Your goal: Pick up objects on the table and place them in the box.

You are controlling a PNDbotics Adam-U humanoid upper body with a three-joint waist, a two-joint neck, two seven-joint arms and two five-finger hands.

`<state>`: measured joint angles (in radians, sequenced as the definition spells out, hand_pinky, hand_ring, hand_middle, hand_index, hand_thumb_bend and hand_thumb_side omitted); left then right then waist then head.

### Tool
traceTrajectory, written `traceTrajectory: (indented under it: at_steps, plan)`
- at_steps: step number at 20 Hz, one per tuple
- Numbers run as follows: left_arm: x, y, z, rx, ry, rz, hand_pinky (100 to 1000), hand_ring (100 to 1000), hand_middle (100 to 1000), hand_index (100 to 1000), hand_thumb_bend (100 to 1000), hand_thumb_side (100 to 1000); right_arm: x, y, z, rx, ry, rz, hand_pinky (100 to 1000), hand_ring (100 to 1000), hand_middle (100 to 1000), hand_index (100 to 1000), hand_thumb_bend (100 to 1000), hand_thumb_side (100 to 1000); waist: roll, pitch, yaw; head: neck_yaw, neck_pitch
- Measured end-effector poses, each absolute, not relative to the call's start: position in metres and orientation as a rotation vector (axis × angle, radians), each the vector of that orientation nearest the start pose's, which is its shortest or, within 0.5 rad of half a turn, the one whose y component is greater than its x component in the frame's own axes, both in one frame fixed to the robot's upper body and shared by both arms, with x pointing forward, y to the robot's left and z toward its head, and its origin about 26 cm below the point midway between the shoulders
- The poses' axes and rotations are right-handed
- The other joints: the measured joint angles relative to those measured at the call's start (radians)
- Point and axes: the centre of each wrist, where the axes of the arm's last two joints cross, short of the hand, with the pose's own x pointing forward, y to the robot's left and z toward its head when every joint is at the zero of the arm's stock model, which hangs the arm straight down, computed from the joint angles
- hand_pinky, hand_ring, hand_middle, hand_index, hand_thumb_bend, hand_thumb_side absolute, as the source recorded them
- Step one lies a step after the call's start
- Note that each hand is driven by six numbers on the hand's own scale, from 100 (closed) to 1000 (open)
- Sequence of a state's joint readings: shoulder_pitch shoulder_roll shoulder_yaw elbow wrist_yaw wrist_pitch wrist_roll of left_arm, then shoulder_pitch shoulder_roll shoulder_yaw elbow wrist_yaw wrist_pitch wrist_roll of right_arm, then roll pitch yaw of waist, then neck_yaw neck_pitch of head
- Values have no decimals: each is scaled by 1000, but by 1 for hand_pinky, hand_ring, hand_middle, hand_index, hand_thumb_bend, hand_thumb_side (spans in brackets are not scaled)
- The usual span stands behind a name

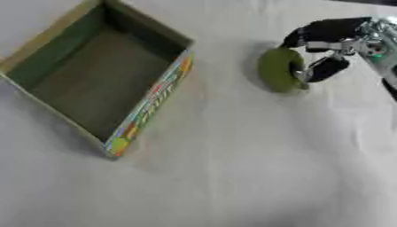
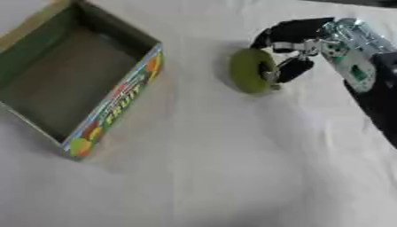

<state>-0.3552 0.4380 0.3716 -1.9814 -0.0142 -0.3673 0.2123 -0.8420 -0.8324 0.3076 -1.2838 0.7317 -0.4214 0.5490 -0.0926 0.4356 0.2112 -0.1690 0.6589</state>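
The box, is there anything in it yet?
No, the box shows only its bare floor; the green object is outside, in the right hand.

The robot hand (image 2: 291, 48) has black fingers, silver metal joints, and a small green patch on its silver wrist.

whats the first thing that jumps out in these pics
The robot's right hand, coming in from the upper right, has its fingers curled round a round olive-green object on the white table. To the left sits an open cardboard box, with nothing visible inside and colourful fruit print on its side.

Lab-type test bench, white cloth-covered table (image 1: 232, 177) (plain backdrop) — robot arm (image 2: 364, 75) overhead
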Motion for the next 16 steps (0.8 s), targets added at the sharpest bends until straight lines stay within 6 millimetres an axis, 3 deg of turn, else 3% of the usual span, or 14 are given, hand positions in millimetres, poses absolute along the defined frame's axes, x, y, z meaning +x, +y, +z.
traceTrajectory:
  at_steps: [5, 6, 10, 16]
  plan:
    - [286, 360, 257, -813, 3338, 23, 591, 661, 624, 736, 100, 568, 415, -345, 269, -982, -1464, 1848, 769, 630, 477, 611, 100, 306, 0, 0, 1, 3, 0]
    - [286, 360, 257, -813, 3338, 23, 591, 662, 624, 736, 100, 568, 414, -345, 269, -983, -1505, 1809, 752, 582, 417, 543, 100, 275, 0, 0, 1, 4, 0]
    - [286, 360, 257, -813, 3339, 24, 591, 662, 622, 736, 100, 569, 408, -345, 269, -1001, -1651, 1658, 731, 511, 320, 440, 100, 242, 0, 0, 0, 5, 0]
    - [286, 360, 257, -814, 3340, 26, 591, 661, 618, 735, 100, 569, 395, -338, 288, -1073, -1808, 1529, 708, 473, 291, 412, 100, 237, 5, -2, -9, 2, 0]
